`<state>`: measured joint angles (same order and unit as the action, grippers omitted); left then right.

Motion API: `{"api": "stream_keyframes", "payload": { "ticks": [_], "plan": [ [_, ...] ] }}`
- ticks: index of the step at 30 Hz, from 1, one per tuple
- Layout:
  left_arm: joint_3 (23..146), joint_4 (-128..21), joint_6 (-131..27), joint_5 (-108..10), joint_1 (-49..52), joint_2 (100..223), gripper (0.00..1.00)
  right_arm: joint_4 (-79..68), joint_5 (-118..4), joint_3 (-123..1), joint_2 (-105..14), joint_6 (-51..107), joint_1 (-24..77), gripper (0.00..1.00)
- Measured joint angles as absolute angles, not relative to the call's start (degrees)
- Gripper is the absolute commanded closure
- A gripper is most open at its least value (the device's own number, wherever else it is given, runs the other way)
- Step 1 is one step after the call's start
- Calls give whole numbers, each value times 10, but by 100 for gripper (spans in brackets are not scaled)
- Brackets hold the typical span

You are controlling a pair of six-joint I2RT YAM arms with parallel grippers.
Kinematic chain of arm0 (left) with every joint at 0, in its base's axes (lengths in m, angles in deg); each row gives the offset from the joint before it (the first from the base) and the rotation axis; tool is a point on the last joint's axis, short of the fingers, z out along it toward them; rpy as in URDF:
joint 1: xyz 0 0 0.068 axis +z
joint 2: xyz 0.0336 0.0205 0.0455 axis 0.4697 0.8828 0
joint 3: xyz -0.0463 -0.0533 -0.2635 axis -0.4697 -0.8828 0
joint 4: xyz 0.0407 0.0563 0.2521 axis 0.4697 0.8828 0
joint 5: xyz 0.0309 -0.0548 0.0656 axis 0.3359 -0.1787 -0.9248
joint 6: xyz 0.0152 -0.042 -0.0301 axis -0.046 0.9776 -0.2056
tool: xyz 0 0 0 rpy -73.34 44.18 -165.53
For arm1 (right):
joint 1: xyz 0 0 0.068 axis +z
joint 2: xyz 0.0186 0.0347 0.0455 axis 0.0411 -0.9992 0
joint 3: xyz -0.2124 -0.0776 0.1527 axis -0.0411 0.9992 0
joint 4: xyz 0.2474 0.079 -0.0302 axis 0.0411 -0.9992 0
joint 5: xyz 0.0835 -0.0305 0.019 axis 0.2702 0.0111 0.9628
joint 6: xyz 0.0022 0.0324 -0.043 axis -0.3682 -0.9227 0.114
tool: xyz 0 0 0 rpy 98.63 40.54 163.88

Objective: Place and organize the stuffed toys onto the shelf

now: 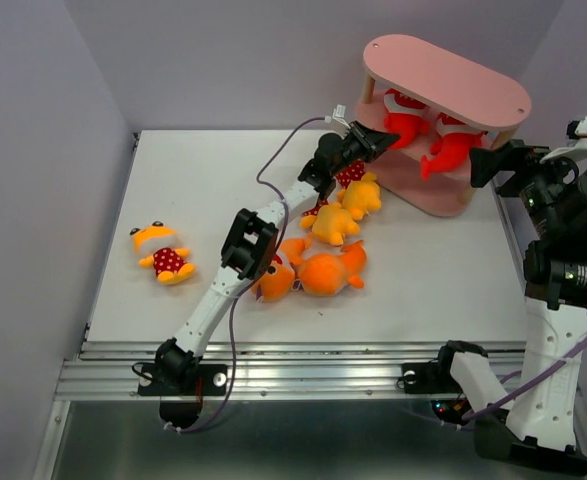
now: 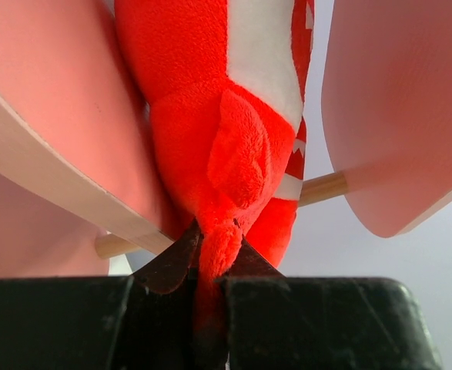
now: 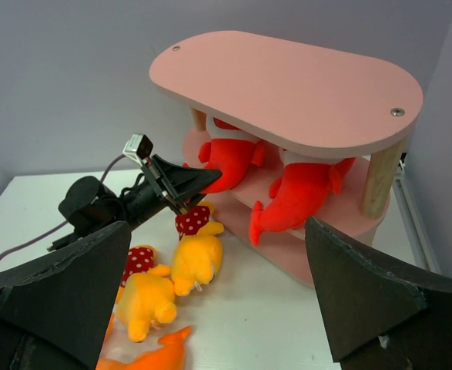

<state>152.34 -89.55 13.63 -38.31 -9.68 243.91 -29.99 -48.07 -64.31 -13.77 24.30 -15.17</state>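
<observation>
The left tool (image 2: 210,260) is clamped tight on the tail of a red shark (image 2: 210,116) lying on the middle board of the shelf (image 1: 443,80). The right tool (image 1: 491,165) hangs spread wide, holding nothing, beside the shelf's right end

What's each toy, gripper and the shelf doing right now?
left gripper: shut on held red shark
held red shark: on the middle board, pinched
other red shark: on the middle board, free
right gripper: open, empty
shelf: upright
orange sharks: lying on the table
spotted figures: lying on the table
</observation>
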Motion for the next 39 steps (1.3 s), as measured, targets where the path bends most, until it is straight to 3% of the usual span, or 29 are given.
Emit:
{"api": "stream_keyframes", "payload": {
  "ticks": [6,13,22,28,31,32,39],
  "plan": [
    [1523,-895,145,-383,-97,2439,72,-300,-479,-640,-138,241,-155,0],
    [1523,-896,152,-381,-98,2439,48,-300,-476,-639,-137,241,-155,0],
    [1523,-912,157,-376,-97,2439,37,-299,-472,-631,-137,238,-159,0],
    [1512,-923,158,-369,-97,2430,23,-299,-470,-631,-132,233,-166,0],
    [1500,-926,157,-365,-97,2421,15,-298,-469,-631,-130,232,-166,0],
    [1497,-926,157,-364,-97,2418,1,-298,-468,-631,-129,231,-166,0],
    [1472,-928,150,-352,-97,2397,1,-298,-466,-629,-125,230,-166,0]
  ]
}}
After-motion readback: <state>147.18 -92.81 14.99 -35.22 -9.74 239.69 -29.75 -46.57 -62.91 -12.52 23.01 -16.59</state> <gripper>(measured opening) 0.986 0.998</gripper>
